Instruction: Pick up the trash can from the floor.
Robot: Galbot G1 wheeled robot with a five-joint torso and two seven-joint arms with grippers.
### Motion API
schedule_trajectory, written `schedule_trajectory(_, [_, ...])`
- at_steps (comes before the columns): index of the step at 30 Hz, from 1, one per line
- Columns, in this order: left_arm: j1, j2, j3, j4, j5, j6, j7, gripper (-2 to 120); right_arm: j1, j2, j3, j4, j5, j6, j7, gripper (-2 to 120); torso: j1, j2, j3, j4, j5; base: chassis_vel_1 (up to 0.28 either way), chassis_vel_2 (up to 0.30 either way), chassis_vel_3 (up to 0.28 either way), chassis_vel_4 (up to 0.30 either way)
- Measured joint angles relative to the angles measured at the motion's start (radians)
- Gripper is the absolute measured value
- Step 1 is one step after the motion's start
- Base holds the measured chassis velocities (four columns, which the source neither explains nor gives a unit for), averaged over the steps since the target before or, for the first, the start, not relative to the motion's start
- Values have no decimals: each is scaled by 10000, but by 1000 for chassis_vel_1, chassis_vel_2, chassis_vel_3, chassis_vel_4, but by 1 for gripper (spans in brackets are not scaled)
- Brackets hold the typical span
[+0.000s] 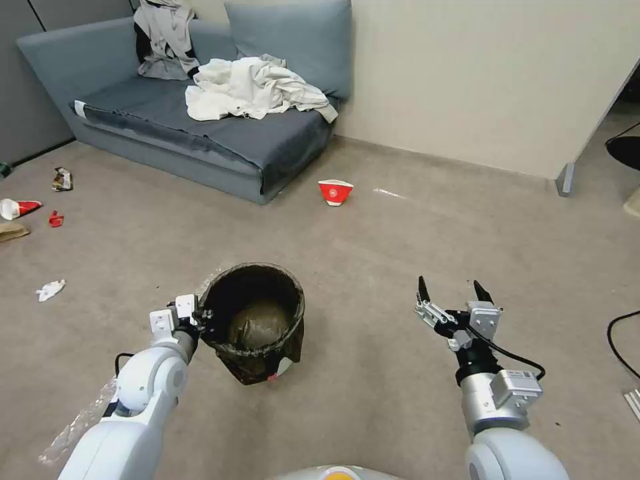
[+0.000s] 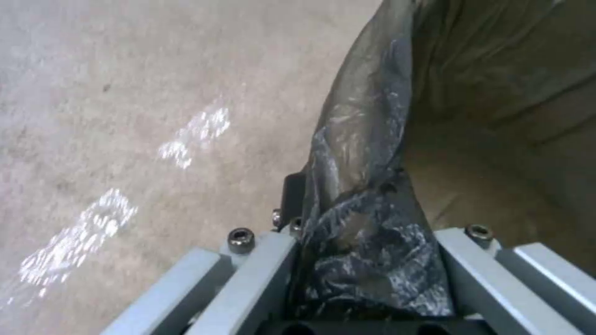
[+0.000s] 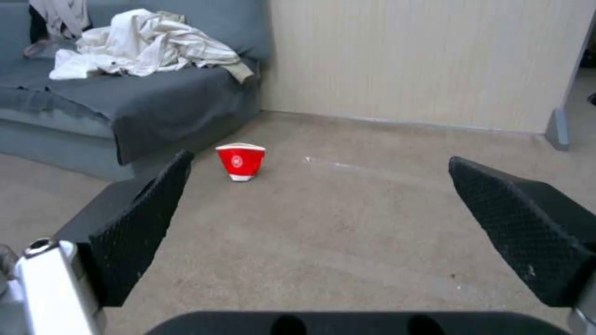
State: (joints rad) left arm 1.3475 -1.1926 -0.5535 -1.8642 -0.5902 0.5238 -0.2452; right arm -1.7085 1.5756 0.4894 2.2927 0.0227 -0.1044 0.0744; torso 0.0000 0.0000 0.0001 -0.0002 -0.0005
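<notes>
One hand does the work: our left hand (image 1: 200, 319) clamps the near rim of the small round bag-lined trash can (image 1: 257, 323), still standing on the beige carpeted floor (image 1: 373, 253); our right hand (image 1: 453, 297) hangs spread apart, well clear.

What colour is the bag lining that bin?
Dark brown-black, crinkled and glossy; the trash can shows it best in the head view.

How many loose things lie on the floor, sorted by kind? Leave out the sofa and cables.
Bins: 1, the trash can, its rim pinched by the left gripper
Cups: 2
Small litter scraps: 4
Total: 7
</notes>
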Motion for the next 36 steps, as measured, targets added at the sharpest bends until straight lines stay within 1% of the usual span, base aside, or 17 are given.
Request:
schedule_trajectory(1, [41, 0, -21, -18, 70, -251, 62, 4, 2, -3, 0, 0, 0, 0, 0, 100, 0, 0, 0, 1, 3, 0, 0, 0, 0])
schedule_trajectory(3, [58, 0, -24, -18, 98, -372, 98, 4, 4, -4, 0, 0, 0, 0, 0, 100, 0, 0, 0, 1, 5, 0, 0, 0, 0])
schedule_trajectory(6, [191, 11, -65, -74, 188, -1132, 508, 3, 22, -5, -14, -10, 0, 1, 0, 100, 0, 0, 0, 1, 3, 0, 0, 0, 0])
schedule_trajectory(7, [191, 11, -65, -74, 188, -1132, 508, 3, 22, -5, -14, -10, 0, 1, 0, 100, 0, 0, 0, 1, 3, 0, 0, 0, 0])
schedule_trajectory(9, [351, 31, -188, -227, 209, -1574, 857, 3, 32, -1, -26, -14, 0, 1, 0, 100, 0, 0, 0, 3, 5, 0, 0, 0, 0])
schedule_trajectory(11, [575, 47, -303, -459, 198, -1848, 1161, 3, 36, -2, -28, -16, 1, 2, 0, 100, 0, 0, 0, 3, 5, 0, 0, 0, 0])
schedule_trajectory(12, [575, 47, -303, -459, 198, -1848, 1161, 3, 36, -2, -28, -16, 1, 2, 0, 100, 0, 0, 0, 3, 5, 0, 0, 0, 0])
schedule_trajectory(14, [864, 57, -459, -825, 148, -2014, 1363, 3, 47, -12, -22, -25, 4, 3, 0, 100, 0, 0, 0, 2, 5, 0, 0, 0, 0])
schedule_trajectory(15, [864, 57, -459, -825, 148, -2014, 1363, 3, 47, -12, -22, -25, 4, 3, 0, 100, 0, 0, 0, 2, 5, 0, 0, 0, 0])
schedule_trajectory(19, [1524, -17, -760, -1755, -80, -2193, 1558, 3, 124, -19, -36, -65, 12, 4, 0, 100, 0, 0, -1, 2, 5, 0, 0, 0, 0])
schedule_trajectory(21, [1590, -24, -788, -1857, -95, -2209, 1583, 3, 129, -17, -39, -66, 12, 4, 0, 100, 0, 0, 0, 2, 6, 0, 0, 0, 0])
schedule_trajectory(24, [2158, -98, -1024, -2766, -192, -2267, 1754, 3, 159, -17, -57, -68, 19, 5, -2, 100, 0, 0, -1, 3, 7, 0, 0, 0, 0])
schedule_trajectory(25, [2158, -98, -1024, -2766, -192, -2267, 1754, 3, 159, -17, -57, -68, 19, 5, -2, 100, 0, 0, -1, 3, 7, 0, 0, 0, 0])
schedule_trajectory(26, [2446, -172, -1122, -3204, -199, -2268, 1827, 3, 163, -23, -57, -68, 24, 6, -3, 100, 0, 0, -1, 4, 6, 0, 0, 0, 0])
schedule_trajectory(28, [2770, -278, -1212, -3614, -162, -2276, 1981, 3, 173, -25, -56, -64, 30, 10, -3, 100, -1, 0, -2, 2, 7, 0, 0, 0, 0])
schedule_trajectory(36, [3152, -408, -1311, -3994, 170, -2409, 2110, 3, 172, -16, -55, 29, 37, 40, -4, 100, 0, 0, -2, 3, 5, 0, 0, 0, 0])
